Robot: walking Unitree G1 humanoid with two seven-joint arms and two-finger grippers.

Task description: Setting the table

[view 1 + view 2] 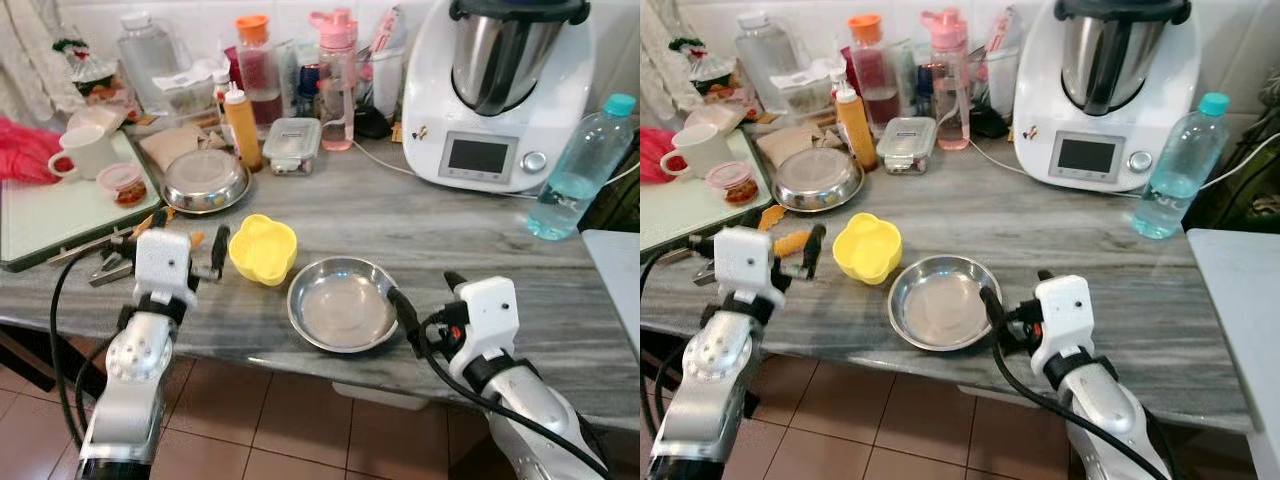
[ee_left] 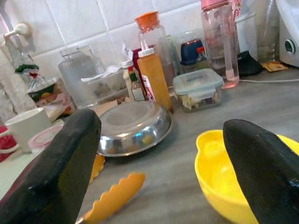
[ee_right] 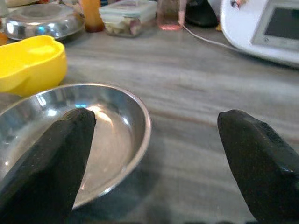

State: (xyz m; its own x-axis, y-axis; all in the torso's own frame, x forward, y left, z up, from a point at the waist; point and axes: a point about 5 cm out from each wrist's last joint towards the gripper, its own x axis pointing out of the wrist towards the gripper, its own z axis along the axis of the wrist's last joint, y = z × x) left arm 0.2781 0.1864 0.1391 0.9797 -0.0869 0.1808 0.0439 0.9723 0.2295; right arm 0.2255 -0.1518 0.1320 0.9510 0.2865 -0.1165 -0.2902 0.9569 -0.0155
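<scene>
A yellow flower-shaped bowl (image 1: 263,248) sits on the grey marble counter (image 1: 420,225). Just right of it, near the front edge, lies an empty shallow steel dish (image 1: 342,303). My left gripper (image 1: 170,240) is open at the yellow bowl's left side; one finger (image 2: 261,168) is just beside its rim, the other (image 2: 56,168) above the orange tongs (image 2: 112,198). My right gripper (image 1: 430,298) is open low at the dish's right rim. One of its fingers (image 3: 51,158) reaches over the dish (image 3: 93,135), the other stands outside it. Behind the left gripper an upturned steel bowl (image 1: 206,181) rests.
At the back stand a white kitchen machine (image 1: 497,90), a water bottle (image 1: 575,170), a pink bottle (image 1: 337,80), a lidded food box (image 1: 292,145) and an orange sauce bottle (image 1: 242,128). A white mug (image 1: 85,150) sits on a board (image 1: 40,215) at left.
</scene>
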